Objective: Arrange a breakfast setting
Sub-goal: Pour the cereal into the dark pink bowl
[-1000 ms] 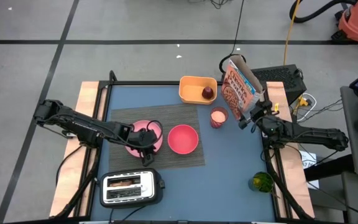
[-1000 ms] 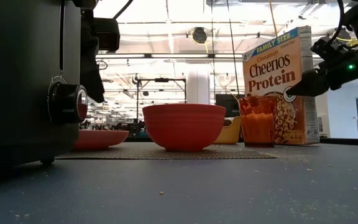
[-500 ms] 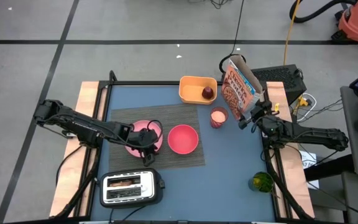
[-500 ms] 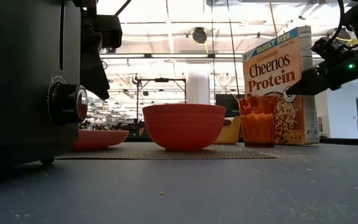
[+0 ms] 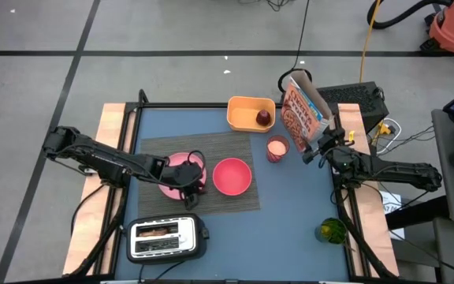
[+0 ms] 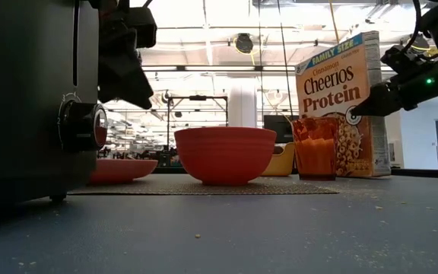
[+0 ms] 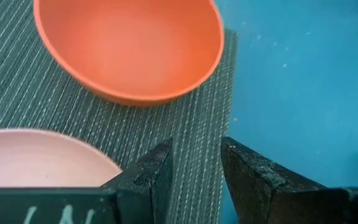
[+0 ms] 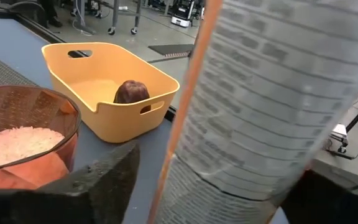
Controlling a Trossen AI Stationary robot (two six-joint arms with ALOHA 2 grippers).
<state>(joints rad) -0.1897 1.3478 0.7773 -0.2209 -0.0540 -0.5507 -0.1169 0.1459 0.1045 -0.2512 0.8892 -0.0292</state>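
Bowl just beyond left gripper

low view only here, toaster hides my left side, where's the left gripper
Observer: The left gripper hangs over the grey placemat, just past the pink plate on the side toward the pink bowl. Its fingers stand apart with nothing between them.
Operator: ok and whats in that yellow bin behind the bowl
Observer: One small dark red fruit sits in the yellow bin; I see nothing else in it.
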